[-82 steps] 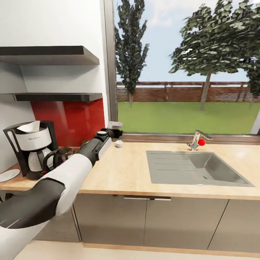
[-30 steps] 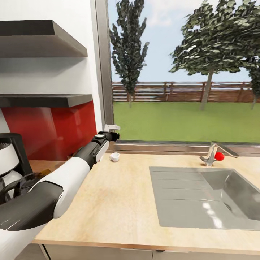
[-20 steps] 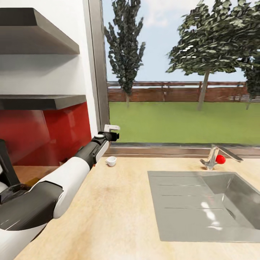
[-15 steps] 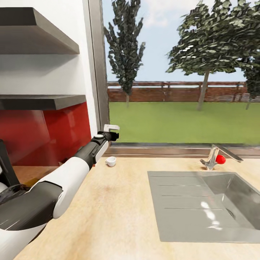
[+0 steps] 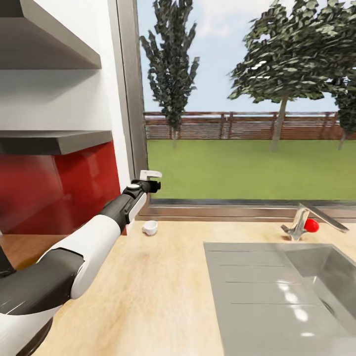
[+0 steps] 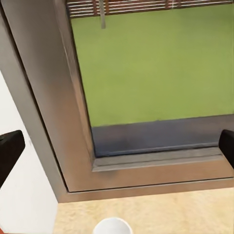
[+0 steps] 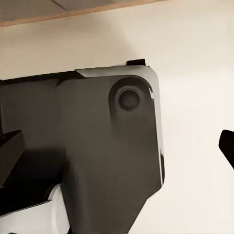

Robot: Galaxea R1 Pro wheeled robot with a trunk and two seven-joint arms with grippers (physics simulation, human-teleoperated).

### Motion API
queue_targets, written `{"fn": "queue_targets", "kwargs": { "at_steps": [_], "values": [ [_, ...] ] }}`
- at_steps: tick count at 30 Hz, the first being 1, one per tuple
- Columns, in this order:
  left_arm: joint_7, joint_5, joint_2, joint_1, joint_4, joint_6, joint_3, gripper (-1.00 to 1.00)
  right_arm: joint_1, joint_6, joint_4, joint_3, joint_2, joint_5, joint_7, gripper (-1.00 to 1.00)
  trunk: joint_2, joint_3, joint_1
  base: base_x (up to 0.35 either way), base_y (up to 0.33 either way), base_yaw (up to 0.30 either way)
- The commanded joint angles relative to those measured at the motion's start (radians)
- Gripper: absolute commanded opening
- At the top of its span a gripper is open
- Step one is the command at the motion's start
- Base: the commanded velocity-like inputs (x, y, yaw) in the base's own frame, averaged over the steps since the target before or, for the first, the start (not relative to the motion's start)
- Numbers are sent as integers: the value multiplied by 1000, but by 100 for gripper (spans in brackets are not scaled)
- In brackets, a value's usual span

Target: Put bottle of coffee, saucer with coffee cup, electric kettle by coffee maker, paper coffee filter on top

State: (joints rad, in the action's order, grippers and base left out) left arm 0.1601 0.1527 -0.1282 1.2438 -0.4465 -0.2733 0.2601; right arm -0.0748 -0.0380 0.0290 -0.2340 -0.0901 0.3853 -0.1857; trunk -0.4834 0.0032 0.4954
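The left pincer (image 5: 150,180) hung apart, empty, above the coffee cup (image 5: 150,227) on the surface (image 5: 163,287). Fetching the cup seemed underway; next, descend and grip its rim.

Kitchen corner by the window

A steel sink (image 5: 277,291) is sitting in the countertop (image 5: 158,296), its tap (image 5: 299,228) carrying a red knob (image 5: 311,225). Two dark shelves (image 5: 49,141) are hanging above a red backsplash (image 5: 59,188); outside, trees and perhaps a wooden fence are showing.
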Motion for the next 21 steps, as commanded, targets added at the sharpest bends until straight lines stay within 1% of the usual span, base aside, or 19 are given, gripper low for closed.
{"fn": "queue_targets", "kwargs": {
  "at_steps": [1, 9, 16, 21],
  "values": [
    [9, 11, 1, 0, -1, -4, 8, 100, 0, -3, -1, -8, 0, 10, -4, 100, -1, 0, 1, 158, 0, 0],
    [9, 11, 1, 0, -2, -4, 8, 100, 0, -3, -1, -8, 0, 10, -4, 100, -1, 0, 1, 53, 0, 0],
    [9, 10, 1, 0, -2, -6, 8, 100, 0, -3, -1, -8, 0, 10, -4, 100, -1, 0, 1, 205, 0, 0],
    [9, 10, 1, 0, -3, -5, 8, 100, 0, -3, -1, -8, 0, 10, -4, 100, -1, 0, 1, 52, 0, 0]
  ]
}}
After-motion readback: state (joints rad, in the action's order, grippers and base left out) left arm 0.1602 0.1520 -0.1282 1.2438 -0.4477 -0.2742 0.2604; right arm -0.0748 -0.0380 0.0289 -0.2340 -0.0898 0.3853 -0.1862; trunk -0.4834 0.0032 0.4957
